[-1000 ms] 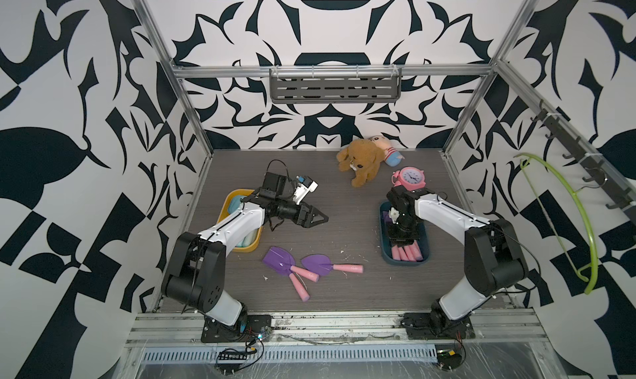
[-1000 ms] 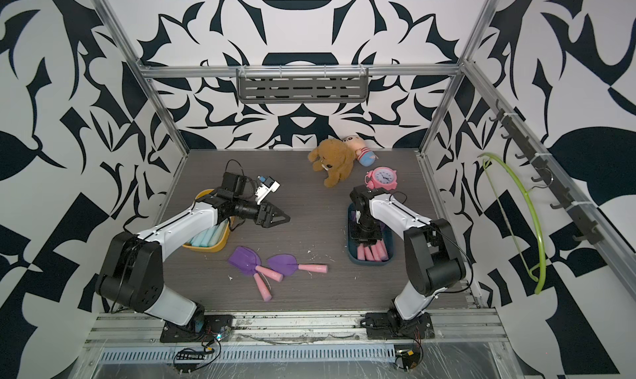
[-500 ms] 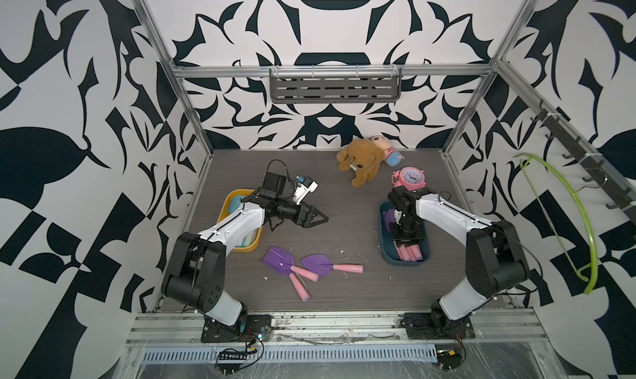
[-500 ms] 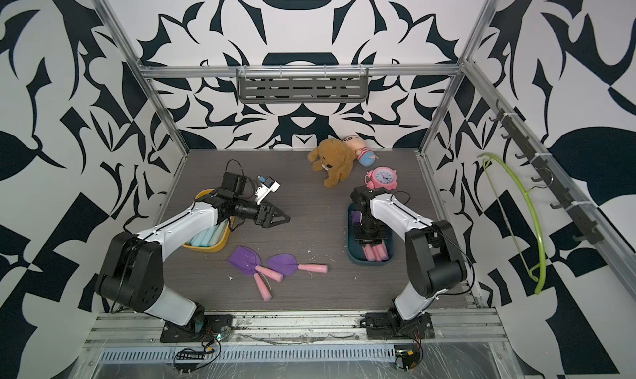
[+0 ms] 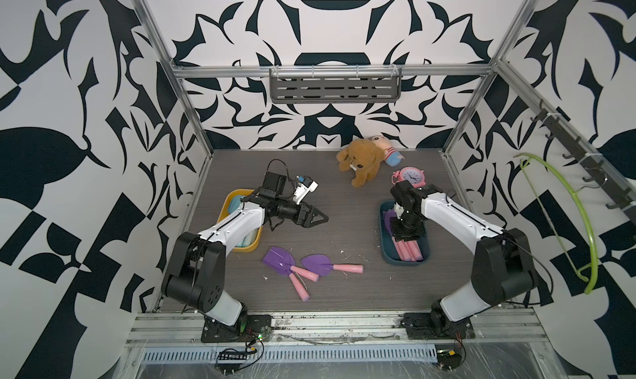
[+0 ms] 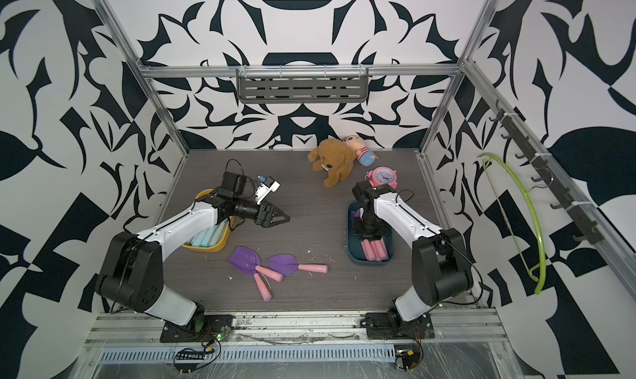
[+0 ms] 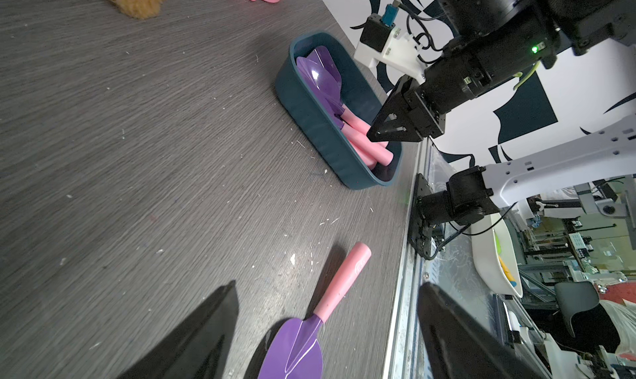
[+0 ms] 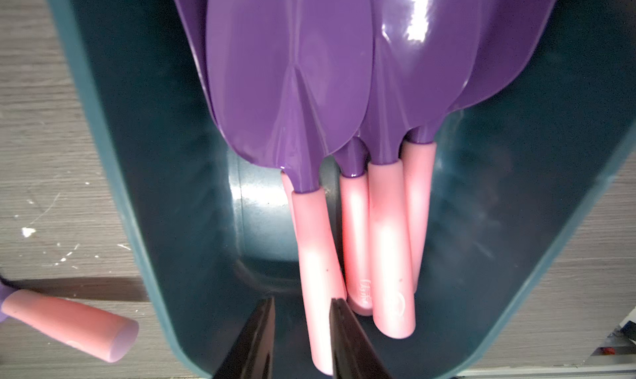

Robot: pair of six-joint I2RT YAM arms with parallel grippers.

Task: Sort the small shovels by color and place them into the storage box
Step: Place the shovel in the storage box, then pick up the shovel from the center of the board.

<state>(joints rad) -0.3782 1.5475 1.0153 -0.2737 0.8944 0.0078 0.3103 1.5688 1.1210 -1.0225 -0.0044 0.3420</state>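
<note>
Tabletop of dark grey wood grain (image 5: pixel 344 195) carries a yellow plastic tub (image 5: pixel 246 249) holding the light blue toy shovels (image 6: pixel 206 238) by the left arm, and a dark teal plastic tub (image 5: pixel 406 263) holding purple-bladed, pink-handled ones (image 8: pixel 292 84) by the right, one colour per side. My left gripper (image 5: pixel 323 219) hovers with jaws spread wide near three loose purple shovels (image 5: pixel 318 262), poised, I judge, to fetch one. My right gripper (image 8: pixel 303 298) hovers over the teal tub, jaws narrowly apart above a pink handle (image 8: pixel 313 239) that lies parallel with its neighbours.

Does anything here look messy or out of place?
Purple shovels lie crossed in a loose pile on the table, not yet in the teal box. White crumbs are also scattered across the tabletop.
</note>
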